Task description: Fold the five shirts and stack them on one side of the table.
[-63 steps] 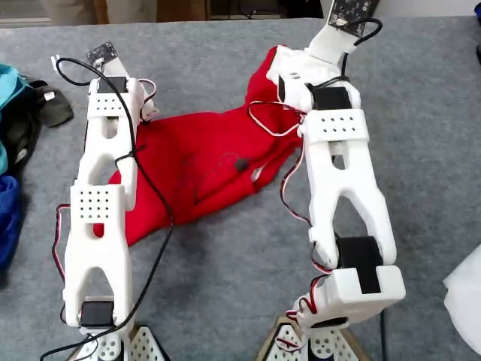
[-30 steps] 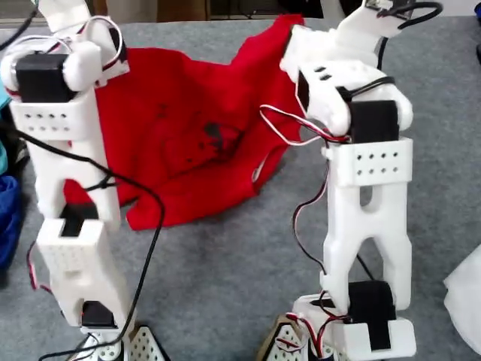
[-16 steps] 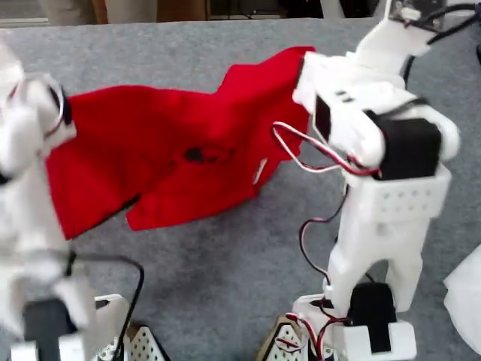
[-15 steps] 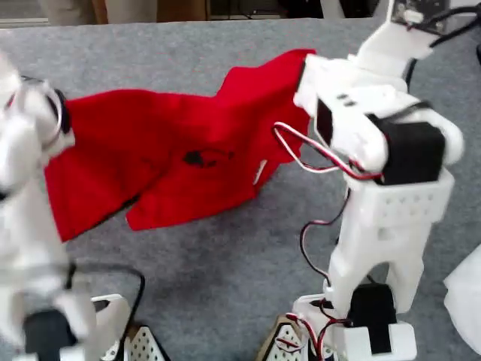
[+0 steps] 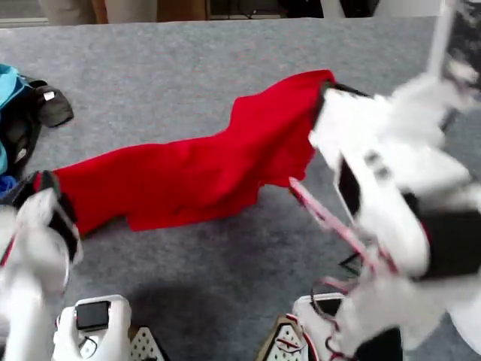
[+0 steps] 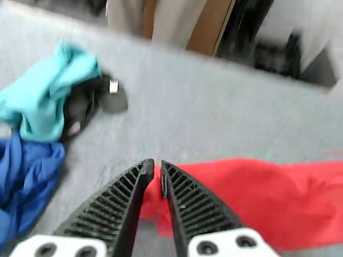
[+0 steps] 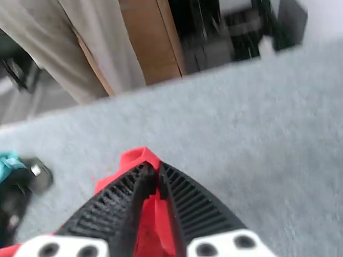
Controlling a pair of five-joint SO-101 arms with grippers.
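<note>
A red shirt hangs stretched in a band across the middle of the grey table, held up at both ends. My left gripper is shut on its left end, and red cloth trails away from the black fingers. At the other end my right gripper is shut on the shirt's upper corner, above the table's back right. In the high view the left arm and right arm are blurred at the frame's sides.
A pile of other clothes lies at the table's left edge: a teal shirt, a black one and a blue one. Something white sits at the front right corner. Furniture stands beyond the table's far edge.
Both arms have lifted the red shirt off the table and drawn it toward the front, pulling it from a crumpled heap into a long taut band. The arms have swung outward.
</note>
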